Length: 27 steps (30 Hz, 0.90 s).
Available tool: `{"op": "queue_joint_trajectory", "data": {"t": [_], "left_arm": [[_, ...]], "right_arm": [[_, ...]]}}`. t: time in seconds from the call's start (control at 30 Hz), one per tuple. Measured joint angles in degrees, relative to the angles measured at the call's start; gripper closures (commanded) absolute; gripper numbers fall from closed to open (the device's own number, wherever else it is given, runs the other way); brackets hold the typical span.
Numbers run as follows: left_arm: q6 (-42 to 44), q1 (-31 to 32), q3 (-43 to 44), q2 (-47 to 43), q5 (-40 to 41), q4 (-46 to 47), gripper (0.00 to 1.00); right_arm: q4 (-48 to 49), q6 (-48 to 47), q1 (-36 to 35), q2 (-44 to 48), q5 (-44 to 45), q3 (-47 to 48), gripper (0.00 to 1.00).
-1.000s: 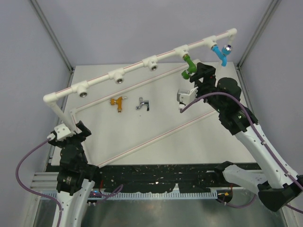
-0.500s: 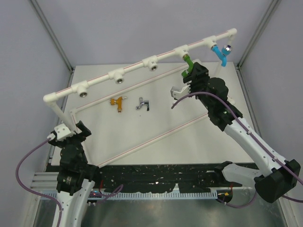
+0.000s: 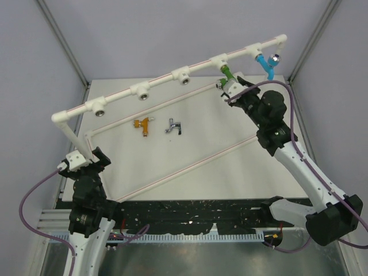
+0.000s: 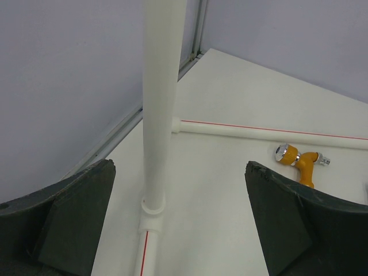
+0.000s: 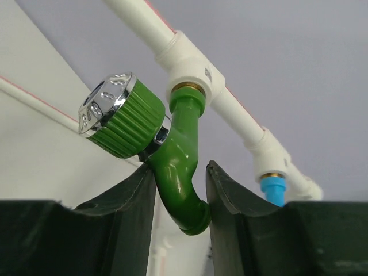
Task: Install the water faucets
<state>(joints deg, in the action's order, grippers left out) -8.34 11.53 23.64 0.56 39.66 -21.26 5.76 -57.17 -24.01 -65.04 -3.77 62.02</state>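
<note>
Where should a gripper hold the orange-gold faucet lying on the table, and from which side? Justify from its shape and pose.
Probably the orange mid-body of the orange-gold faucet, from straight above, jaws across it. It lies flat on the table, so only the top is open; the body is slimmer than the chrome knob, and the metal stub end is left free.

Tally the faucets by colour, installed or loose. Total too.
green plastic faucet with chrome-capped knob: 1
blue plastic faucet: 1
orange-gold faucet: 1
silver metal faucet: 1
Total: 4
</note>
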Motion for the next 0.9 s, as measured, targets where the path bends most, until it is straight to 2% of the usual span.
{"op": "queue_joint_trajectory", "data": {"t": [0.07, 0.13, 0.3, 0.47, 0.5, 0.6, 0.73, 0.8, 0.9], "left_arm": [[0.00, 0.00, 0.00, 0.00, 0.00, 0.00, 0.00], [0.00, 0.00, 0.00, 0.00, 0.00, 0.00, 0.00], [0.00, 0.04, 0.00, 0.00, 0.00, 0.00, 0.00], [0.00, 0.04, 0.00, 0.00, 0.00, 0.00, 0.00], [0.00, 0.07, 0.00, 0.00, 0.00, 0.00, 0.00], [0.00, 0.09, 0.00, 0.00, 0.00, 0.00, 0.00], [0.00, 0.09, 0.00, 0.00, 0.00, 0.00, 0.00], [0.00, 0.09, 0.00, 0.00, -0.02, 0.00, 0.00], [0.00, 0.09, 0.00, 0.00, 0.00, -0.02, 0.00]], "right_arm": [[4.66, 14.60, 1.79, 0.00, -2.89, -1.64, 0.92], [12.44, 33.18, 3.34, -0.26, -4.50, -4.70, 0.93], [31.15, 75.34, 5.35, -2.58, -3.19, -12.00, 0.95], [41.33, 102.05, 5.49, -5.55, 0.76, -15.37, 0.93], [42.66, 106.71, 5.46, -5.99, 1.68, -15.91, 0.85], [43.80, 112.56, 5.38, -5.92, 3.39, -16.94, 0.53], [41.81, 111.84, 5.44, -3.65, 4.57, -16.98, 0.28], [40.30, 108.98, 5.77, -1.07, 5.29, -16.98, 0.23], [38.07, 103.84, 6.49, 3.54, 6.19, -17.05, 0.21]]}}
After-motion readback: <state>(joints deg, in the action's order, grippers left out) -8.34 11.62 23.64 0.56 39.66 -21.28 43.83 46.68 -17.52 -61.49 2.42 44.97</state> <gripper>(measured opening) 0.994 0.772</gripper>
